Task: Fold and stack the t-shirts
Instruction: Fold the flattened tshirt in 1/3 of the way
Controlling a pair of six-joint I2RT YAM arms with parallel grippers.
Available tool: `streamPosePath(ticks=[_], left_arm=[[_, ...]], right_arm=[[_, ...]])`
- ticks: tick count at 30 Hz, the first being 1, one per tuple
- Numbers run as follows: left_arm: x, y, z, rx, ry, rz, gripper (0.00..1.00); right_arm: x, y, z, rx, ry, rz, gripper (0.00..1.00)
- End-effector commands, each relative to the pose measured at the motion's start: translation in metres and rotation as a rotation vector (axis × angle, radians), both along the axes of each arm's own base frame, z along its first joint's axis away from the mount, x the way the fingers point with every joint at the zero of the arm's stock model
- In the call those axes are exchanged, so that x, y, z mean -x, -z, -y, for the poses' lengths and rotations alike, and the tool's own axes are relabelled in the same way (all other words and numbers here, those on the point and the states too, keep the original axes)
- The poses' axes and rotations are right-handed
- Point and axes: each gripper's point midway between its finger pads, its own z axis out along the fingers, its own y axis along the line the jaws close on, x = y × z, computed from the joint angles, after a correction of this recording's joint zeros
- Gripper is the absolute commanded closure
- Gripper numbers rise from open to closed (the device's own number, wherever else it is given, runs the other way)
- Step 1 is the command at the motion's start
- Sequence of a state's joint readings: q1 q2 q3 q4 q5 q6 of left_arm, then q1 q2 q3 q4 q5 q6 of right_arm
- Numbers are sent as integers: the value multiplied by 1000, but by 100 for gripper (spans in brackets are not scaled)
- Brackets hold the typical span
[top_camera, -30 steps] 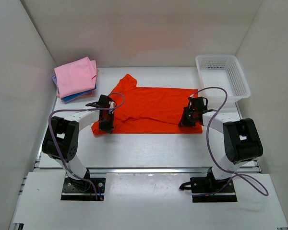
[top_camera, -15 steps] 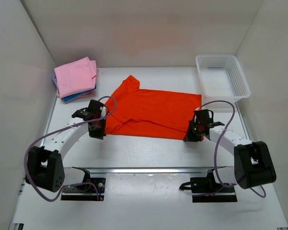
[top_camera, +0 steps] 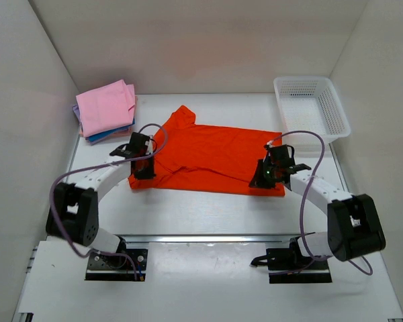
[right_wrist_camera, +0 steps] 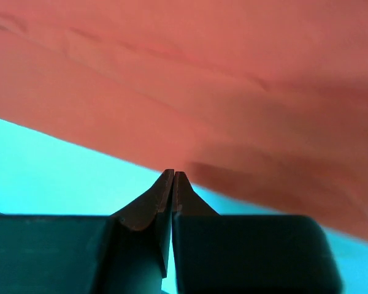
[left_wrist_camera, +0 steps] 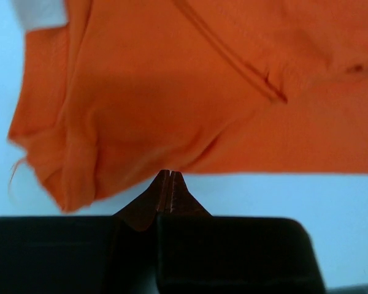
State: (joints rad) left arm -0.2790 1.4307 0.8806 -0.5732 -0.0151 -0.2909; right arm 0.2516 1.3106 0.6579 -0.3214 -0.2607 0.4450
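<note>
Top view, left to right. Folded t-shirts (top_camera: 106,111), pink uppermost, are stacked at the far left corner of the tabletop (top_camera: 208,211). My left hand (top_camera: 144,174) is clenched, its tips at the near hem of the orange t-shirt (top_camera: 215,151), which lies spread flat at centre. My right hand (top_camera: 262,180), likewise clenched, meets the same hem towards its other end. Whether either pinches cloth, I cannot tell. White mesh basket (top_camera: 337,114), far right.
</note>
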Motion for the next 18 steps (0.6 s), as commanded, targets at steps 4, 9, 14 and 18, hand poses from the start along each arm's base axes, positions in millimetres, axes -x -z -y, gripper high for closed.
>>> streamPosePath(ticks=[4, 9, 14, 18], left_arm=[[-26, 43, 15, -72, 59, -95, 100], [22, 66, 1, -164, 146, -306, 100], [64, 60, 4, -183, 252, -458, 100], [100, 56, 1, -222, 314, -530, 100]], right_arm=[[-33, 9, -23, -22, -40, 8, 100], [-8, 40, -19, 17, -59, -86, 100], [28, 58, -9, 59, -70, -205, 100], [51, 67, -2, 75, -97, -266, 100]])
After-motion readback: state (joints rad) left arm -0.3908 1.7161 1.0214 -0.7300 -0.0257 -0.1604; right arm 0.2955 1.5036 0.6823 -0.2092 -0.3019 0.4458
